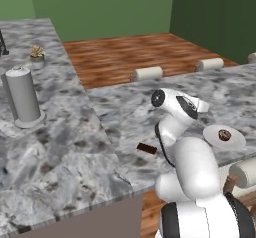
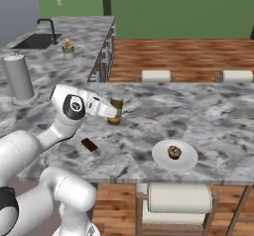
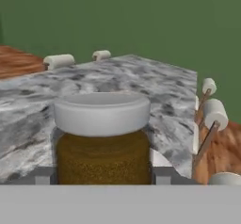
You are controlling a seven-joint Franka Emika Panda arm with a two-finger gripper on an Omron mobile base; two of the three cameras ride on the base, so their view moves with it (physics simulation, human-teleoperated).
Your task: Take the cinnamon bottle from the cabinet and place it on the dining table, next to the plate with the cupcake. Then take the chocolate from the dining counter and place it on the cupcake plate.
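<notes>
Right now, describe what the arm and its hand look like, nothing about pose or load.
The arm is glossy white, built of rounded, bulbous segments, with dark grey to black bands and round caps at the joints. No cables are visible, but one black round cap has a small white marking. The hand is a white block; in the hand view its fingertips look like small grey squared pads.

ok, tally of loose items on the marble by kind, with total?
Jars: 1, the cinnamon bottle, in the gripper
Plates: 1, the plate
Cupcakes: 1, the cupcake
Chocolate bars: 1, the chocolate
Grey cylinders: 1, the tall grey cylinder
Potted plants: 1, the small potted plant
Total: 6
</notes>
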